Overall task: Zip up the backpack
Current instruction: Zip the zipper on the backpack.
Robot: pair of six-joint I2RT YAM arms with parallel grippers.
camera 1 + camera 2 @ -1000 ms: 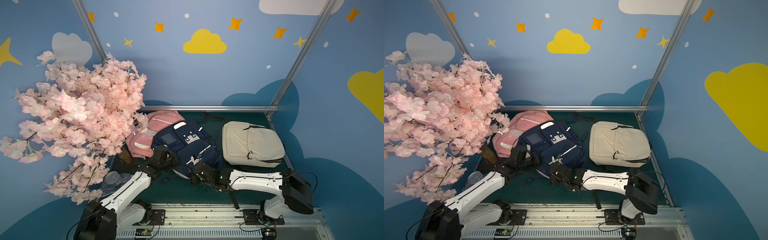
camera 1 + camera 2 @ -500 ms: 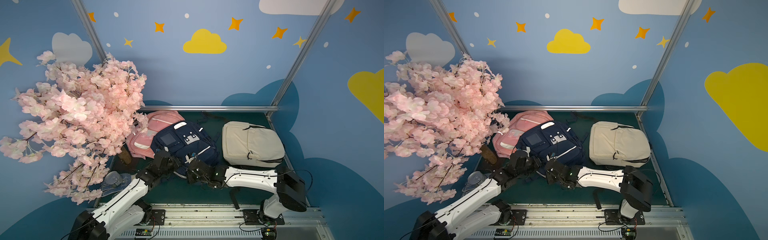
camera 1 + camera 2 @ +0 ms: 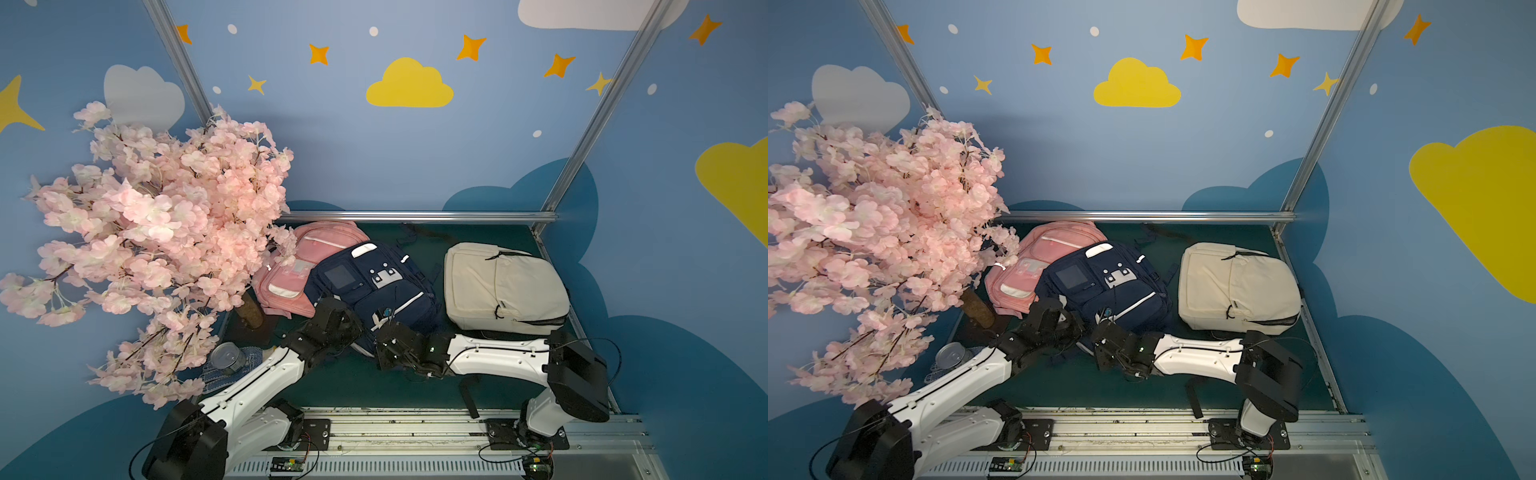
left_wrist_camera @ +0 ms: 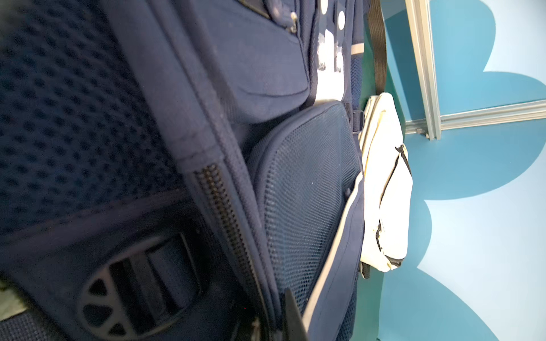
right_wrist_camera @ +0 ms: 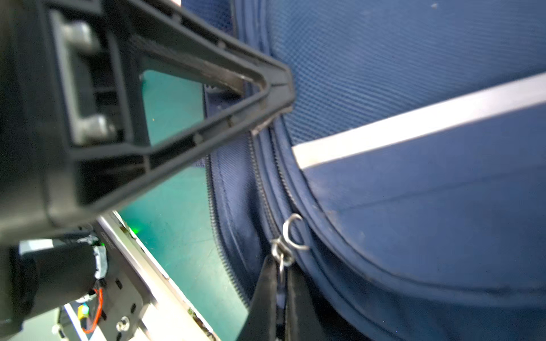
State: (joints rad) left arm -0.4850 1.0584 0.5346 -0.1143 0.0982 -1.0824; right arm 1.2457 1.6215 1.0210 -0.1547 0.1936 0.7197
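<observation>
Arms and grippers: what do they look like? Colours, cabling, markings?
Left arm and right arm: white moulded link shells, black joint housings, thin black cables looping out by the joints. Left gripper: black plastic, open triangular-framed fingers tapering to a point. Right gripper: black, narrow tips. No legible markings.

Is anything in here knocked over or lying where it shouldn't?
Yes. A stray tin can rests at the foot of the blossom tree, odd among bags, and the navy backpack lies askew, overlapping the pink backpack rather than flat.
</observation>
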